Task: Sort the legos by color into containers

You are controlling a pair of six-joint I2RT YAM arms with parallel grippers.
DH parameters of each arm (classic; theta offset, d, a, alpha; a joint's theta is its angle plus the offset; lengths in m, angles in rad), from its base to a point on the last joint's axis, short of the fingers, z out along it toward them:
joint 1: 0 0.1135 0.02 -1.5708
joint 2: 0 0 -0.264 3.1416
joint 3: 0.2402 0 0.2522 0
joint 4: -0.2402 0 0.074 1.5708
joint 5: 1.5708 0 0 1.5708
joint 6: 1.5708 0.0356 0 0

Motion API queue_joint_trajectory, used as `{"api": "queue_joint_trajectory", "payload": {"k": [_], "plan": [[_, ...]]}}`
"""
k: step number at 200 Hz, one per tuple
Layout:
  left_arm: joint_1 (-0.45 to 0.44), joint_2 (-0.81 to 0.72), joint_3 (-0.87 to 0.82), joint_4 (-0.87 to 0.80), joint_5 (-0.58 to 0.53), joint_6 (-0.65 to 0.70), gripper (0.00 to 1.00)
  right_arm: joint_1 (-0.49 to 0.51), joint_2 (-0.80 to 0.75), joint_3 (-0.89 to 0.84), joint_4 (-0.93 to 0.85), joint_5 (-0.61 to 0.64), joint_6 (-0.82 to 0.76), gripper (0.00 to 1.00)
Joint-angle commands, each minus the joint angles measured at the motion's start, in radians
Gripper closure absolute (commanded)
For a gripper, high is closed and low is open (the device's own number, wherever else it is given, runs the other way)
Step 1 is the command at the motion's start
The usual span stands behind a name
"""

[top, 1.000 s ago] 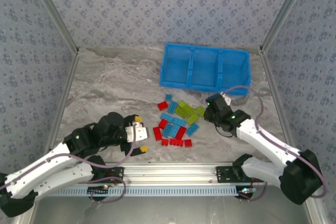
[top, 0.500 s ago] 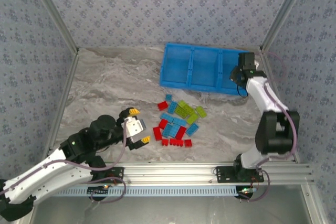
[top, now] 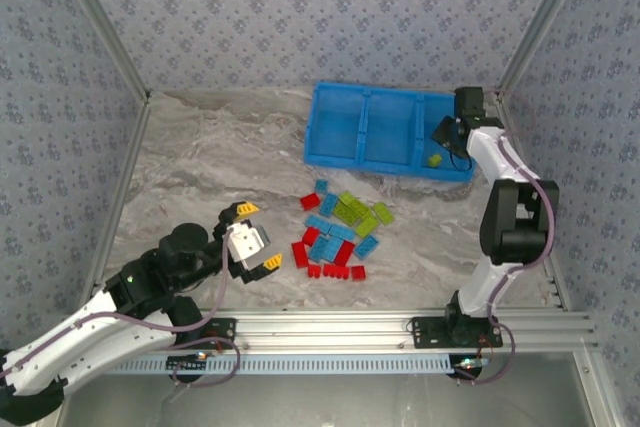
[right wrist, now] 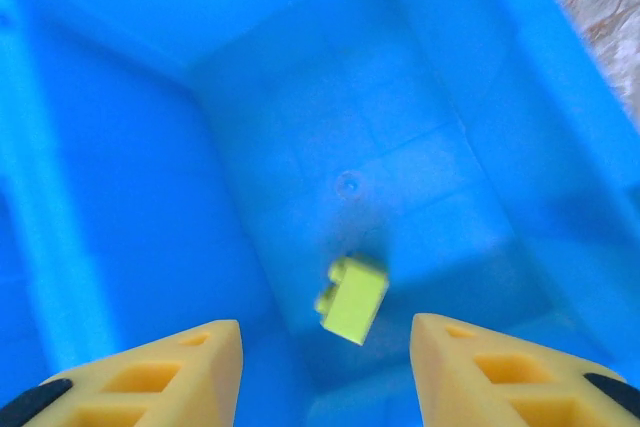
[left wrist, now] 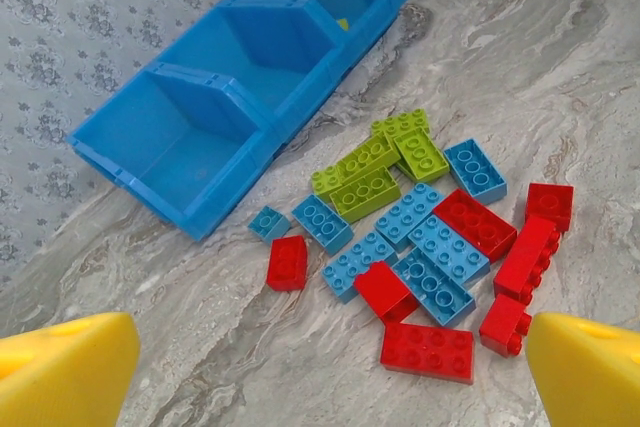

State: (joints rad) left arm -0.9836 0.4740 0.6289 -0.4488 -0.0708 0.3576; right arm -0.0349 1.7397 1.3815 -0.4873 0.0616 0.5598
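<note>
The legos (top: pixel 338 232) lie in a loose pile of red, light blue and yellow-green bricks at the table's middle, also seen in the left wrist view (left wrist: pixel 420 227). The containers are one blue three-part tray (top: pixel 365 92) behind the pile. My right gripper (top: pixel 445 133) hangs open over the tray's right compartment. One yellow-green brick (right wrist: pixel 352 299) sits tilted low in that compartment, apart from both fingers (right wrist: pixel 160 377), and shows from above too (top: pixel 434 159). My left gripper (top: pixel 260 237) stands wide open just left of the pile, nothing between its fingers (left wrist: pixel 60 372).
Aluminium frame posts (top: pixel 110 47) and patterned walls close in the marble table (top: pixel 220 157). The tray's left (left wrist: pixel 170 137) and middle (left wrist: pixel 265 42) compartments hold no bricks. A metal rail (top: pixel 330 325) runs along the near edge.
My right arm swung from the pile up to the tray's right compartment, then opened and let go of a yellow-green brick there. The left gripper drifted slightly forward, still open.
</note>
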Motion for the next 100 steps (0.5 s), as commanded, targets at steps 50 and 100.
{"api": "queue_joint_trajectory", "payload": {"k": [50, 100], "plan": [[0.003, 0.004, 0.003, -0.010, -0.017, 0.033, 0.01, 0.258, -0.457, -0.273, -0.108, -0.054, -0.039, 0.46], [0.006, 0.030, 0.002, -0.016, -0.010, 0.042, 0.01, 0.615, -0.493, -0.539, -0.061, -0.018, 0.258, 0.41]]}}
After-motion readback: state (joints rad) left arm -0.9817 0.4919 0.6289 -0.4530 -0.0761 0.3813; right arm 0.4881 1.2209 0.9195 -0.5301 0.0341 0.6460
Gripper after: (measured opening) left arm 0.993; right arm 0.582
